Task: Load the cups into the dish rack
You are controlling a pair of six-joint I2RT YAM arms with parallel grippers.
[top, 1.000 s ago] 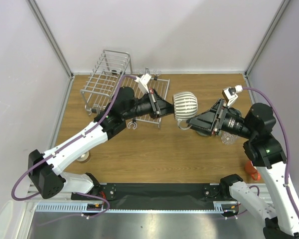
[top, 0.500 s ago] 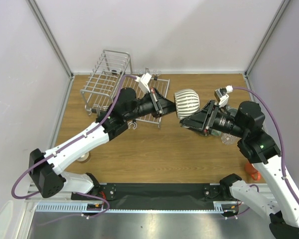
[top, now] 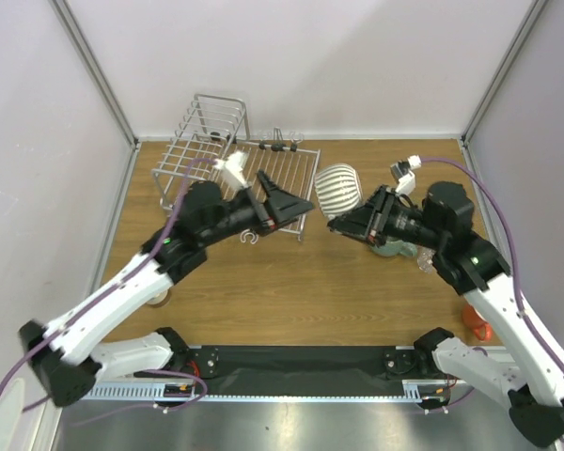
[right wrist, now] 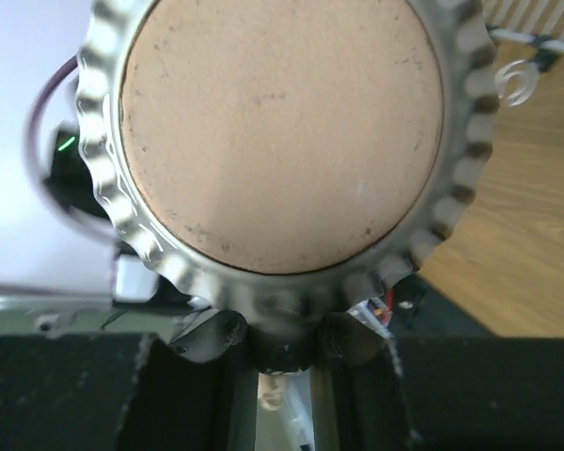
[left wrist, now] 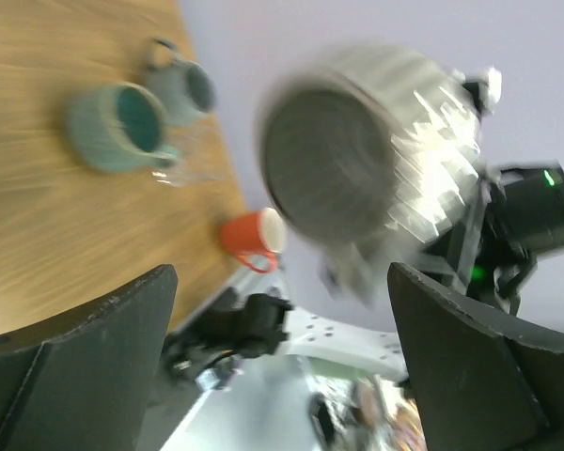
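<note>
Where the ribbed cup (top: pixel 336 188) is: off the worktop (top: pixel 310 291), in the air between the two arms, just right of the dish rack's near right corner and not inside it.
Ribbed cup, attitude: tipped on its side; its flat unglazed base (right wrist: pixel 282 132) fills the right wrist view, and its open mouth (left wrist: pixel 348 160) faces the left wrist camera, blurred.
Right claw (top: pixel 343 224): clamped on the lower edge of the ribbed cup and carrying it; in its own view the two fingers meet (right wrist: pixel 274 343) right under the cup's scalloped rim. What part they pinch there I cannot tell.
Left claw (top: pixel 287 193): spread wide with nothing between the fingers, over the right part of the rack's flat tray, pointing at the ribbed cup but apart from it.
Left claw, own view: fingers at the two lower corners, the gap (left wrist: pixel 282 272) bare.
Dish rack (top: pixel 235 164): at the far left of the worktop, raised slots at the back left, flat grid tray on the right; no cup visible in it.
Teal cup (left wrist: pixel 117 127): upright on the worktop, just beside the grey mug (left wrist: pixel 183 89).
Clear glass (top: pixel 430 261): on the worktop under the right arm.
Orange-red cup (top: pixel 477 326): at the worktop's right edge, well apart from the rack.
</note>
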